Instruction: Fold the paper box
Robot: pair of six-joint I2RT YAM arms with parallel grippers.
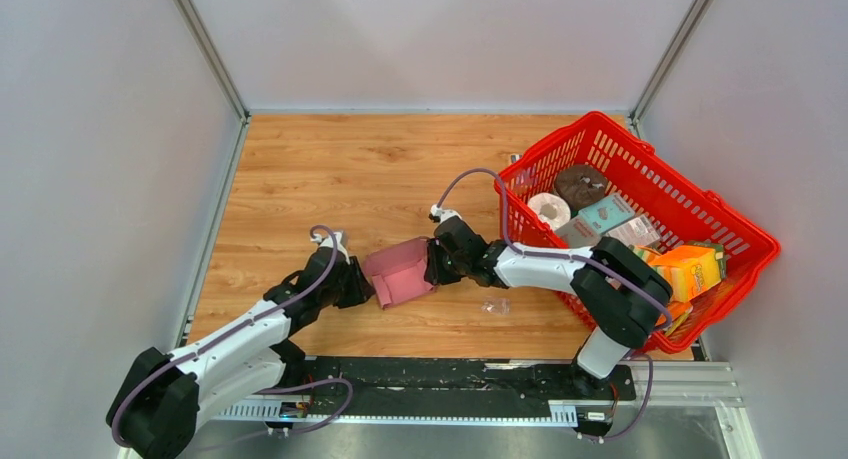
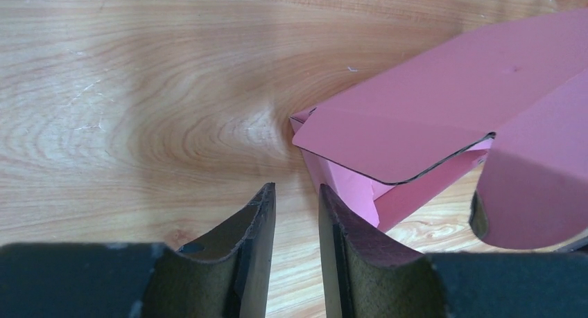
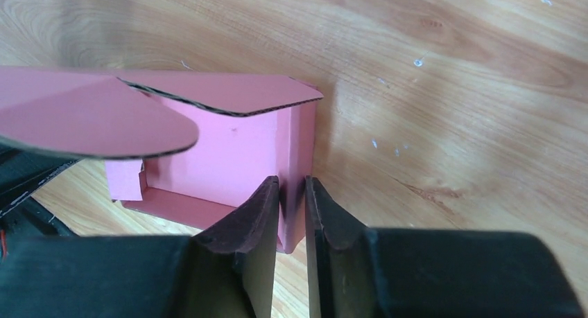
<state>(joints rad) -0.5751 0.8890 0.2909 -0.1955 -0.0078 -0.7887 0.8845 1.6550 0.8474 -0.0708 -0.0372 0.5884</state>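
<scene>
Close to the near edge of the worktop [image 1: 350, 169], a little left of its middle, the left gripper [image 2: 296, 190] points at the paper box [image 1: 400, 271]. Its jaws stand narrow with only bare wood between them. The box's nearest corner lies just ahead of them and slightly to their right, apart from both fingers.

The box sits roughly mid-worktop, partly raised, with pink walls standing and a rounded flap hanging loose above its hollow.

On its right side, the right gripper [image 3: 292, 183] has its jaws drawn close around one upright end wall. The wall runs between the two fingers, which seem to press on it, though contact is hard to confirm from this angle.

Farther off, a red basket [image 1: 620, 149] takes up the far right corner, holding an orange box [image 1: 688, 269] and, beyond it, a teal box [image 1: 607, 214].
</scene>
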